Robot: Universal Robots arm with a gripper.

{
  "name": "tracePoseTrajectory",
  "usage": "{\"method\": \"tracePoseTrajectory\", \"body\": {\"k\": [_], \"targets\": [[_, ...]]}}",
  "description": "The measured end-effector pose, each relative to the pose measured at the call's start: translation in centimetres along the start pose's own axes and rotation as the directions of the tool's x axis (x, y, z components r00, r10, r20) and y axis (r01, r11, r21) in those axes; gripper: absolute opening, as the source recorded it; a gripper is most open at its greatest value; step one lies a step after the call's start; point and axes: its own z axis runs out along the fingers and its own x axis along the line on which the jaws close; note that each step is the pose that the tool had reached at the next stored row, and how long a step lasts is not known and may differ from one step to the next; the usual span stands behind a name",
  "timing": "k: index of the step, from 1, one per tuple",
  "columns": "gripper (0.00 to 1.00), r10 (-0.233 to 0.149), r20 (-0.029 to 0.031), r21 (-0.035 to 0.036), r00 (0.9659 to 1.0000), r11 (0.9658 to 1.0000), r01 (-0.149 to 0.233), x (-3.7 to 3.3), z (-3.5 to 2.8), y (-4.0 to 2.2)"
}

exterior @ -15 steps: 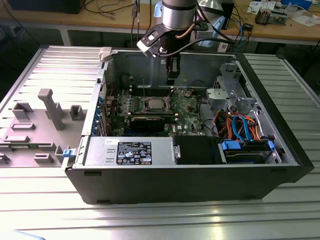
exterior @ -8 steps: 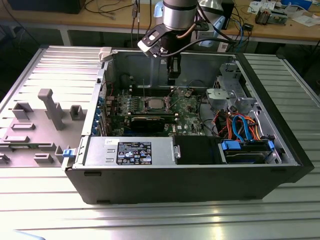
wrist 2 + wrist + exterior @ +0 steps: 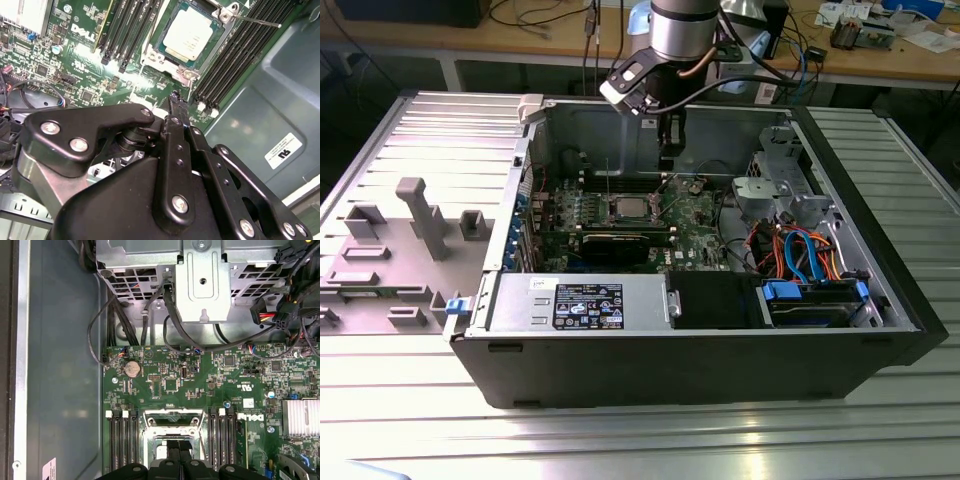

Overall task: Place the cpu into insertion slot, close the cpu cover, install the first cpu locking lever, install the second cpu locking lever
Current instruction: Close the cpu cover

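The gripper (image 3: 175, 97) hangs inside the open computer case (image 3: 670, 370) with its two black fingers pressed together and nothing between them, the tips poised over the green motherboard (image 3: 90, 65) just beside the cpu (image 3: 187, 34) and clear of it. The cpu sits flat in the insertion slot (image 3: 206, 56), silvery top face up. The cpu cover (image 3: 150, 56) stands open beside the cpu as a tilted metal frame, with the chip lying uncovered. A thin locking lever (image 3: 255, 20) juts from a corner of the insertion slot, away from the cpu and out over the neighbouring memory slots (image 3: 235, 55); more of these long black slots flank the cpu on its other side. In the first wrist view a coin cell battery (image 3: 132, 369) lies farther from the cpu on the board, and beyond it a metal drive cage (image 3: 202, 285) with black cables. A finned heat sink (image 3: 300, 415) stands well apart from the cpu.
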Motion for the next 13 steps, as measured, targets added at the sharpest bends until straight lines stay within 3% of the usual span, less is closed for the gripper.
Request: {"method": "tracePoseTrajectory", "body": {"k": [13], "targets": [[0.11, 0.000, 0.0001, 0.0000, 1.0000, 1.0000, 0.000, 0.01, 0.01, 0.47]]}}
